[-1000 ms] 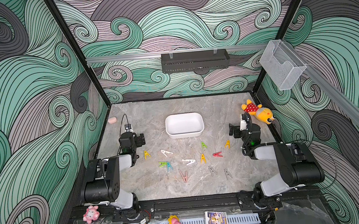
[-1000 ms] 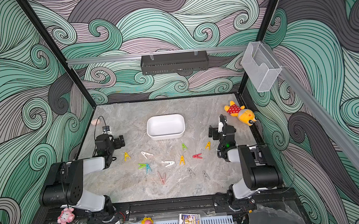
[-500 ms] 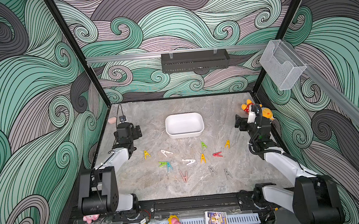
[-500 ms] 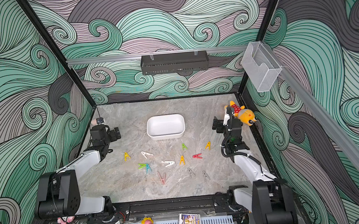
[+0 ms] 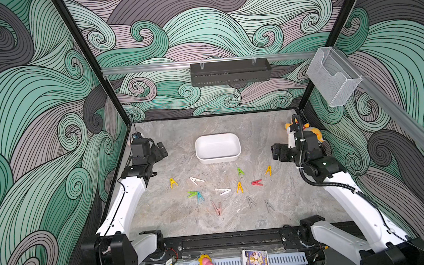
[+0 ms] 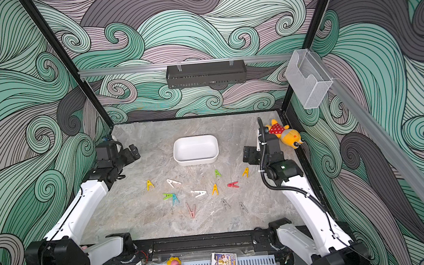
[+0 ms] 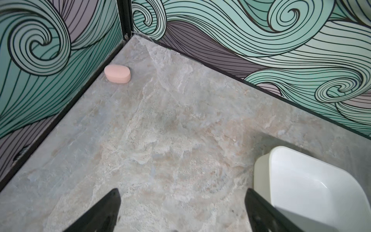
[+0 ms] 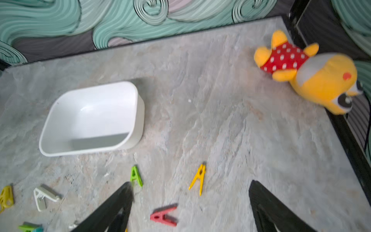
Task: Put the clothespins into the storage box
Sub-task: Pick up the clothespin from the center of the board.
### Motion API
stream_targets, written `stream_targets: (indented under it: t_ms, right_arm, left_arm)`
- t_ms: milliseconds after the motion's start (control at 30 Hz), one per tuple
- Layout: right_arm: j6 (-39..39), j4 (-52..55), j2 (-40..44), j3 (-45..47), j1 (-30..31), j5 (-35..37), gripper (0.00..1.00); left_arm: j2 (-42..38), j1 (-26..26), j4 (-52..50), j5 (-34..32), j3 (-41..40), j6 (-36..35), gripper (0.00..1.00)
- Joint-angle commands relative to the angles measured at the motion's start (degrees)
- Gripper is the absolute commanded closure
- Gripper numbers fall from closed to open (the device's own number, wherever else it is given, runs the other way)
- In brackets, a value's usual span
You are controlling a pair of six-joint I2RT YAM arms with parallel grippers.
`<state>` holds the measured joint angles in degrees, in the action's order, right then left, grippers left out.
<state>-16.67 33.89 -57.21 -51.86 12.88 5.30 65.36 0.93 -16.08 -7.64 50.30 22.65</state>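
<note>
Yellow plush [image 6: 285, 134] by right wall; pink oval block [image 7: 117, 73] near left wall; black tray [image 5: 230, 71] on rail.

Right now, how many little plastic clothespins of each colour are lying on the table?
Yellow plastic clothespins: 3
White plastic clothespins: 2
Green plastic clothespins: 2
Grey plastic clothespins: 2
Red plastic clothespin: 1
Blue plastic clothespin: 1
Pink plastic clothespin: 1
Total: 12, none inside the white plastic storage box.
</note>
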Motion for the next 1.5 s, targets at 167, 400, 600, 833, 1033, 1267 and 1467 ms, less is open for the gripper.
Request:
stream_targets:
  t_ms: [167,400,600,833,1033,1267,1467]
  right_arm:
    - [-13.0,15.2,-8.7,-1.5,1.1,-6.2,0.16]
    - [-12.8,15.9,-17.0,-3.2,1.7,-8.3,0.20]
    - [-11.0,12.6,-22.6,-3.5,1.8,-7.6,0.25]
    - [-10.4,9.0,-30.2,-6.3,1.7,-8.6,0.33]
    - [-9.5,8.6,-35.3,-8.9,1.4,-7.4,0.35]
    - [-10.0,8.1,-38.7,-8.2,0.3,-7.1,0.44]
    - [-10.0,7.6,-39.2,-7.4,-0.9,-6.9,0.43]
  left_arm:
    - [-1.1,2.2,-2.6,3.3,-0.5,4.5,0.01]
    - [-1.1,2.2,1.2,7.3,-1.7,6.3,0.01]
    - [-1.6,2.2,2.4,7.6,-1.8,7.2,0.01]
    - [-2.3,2.2,4.4,7.6,-3.8,8.9,0.01]
    - [-3.3,2.2,2.3,7.5,-3.1,8.7,0.01]
    - [-4.2,2.2,1.5,7.8,-2.9,7.7,0.01]
    - [-4.4,2.2,1.2,7.5,-2.8,7.2,0.01]
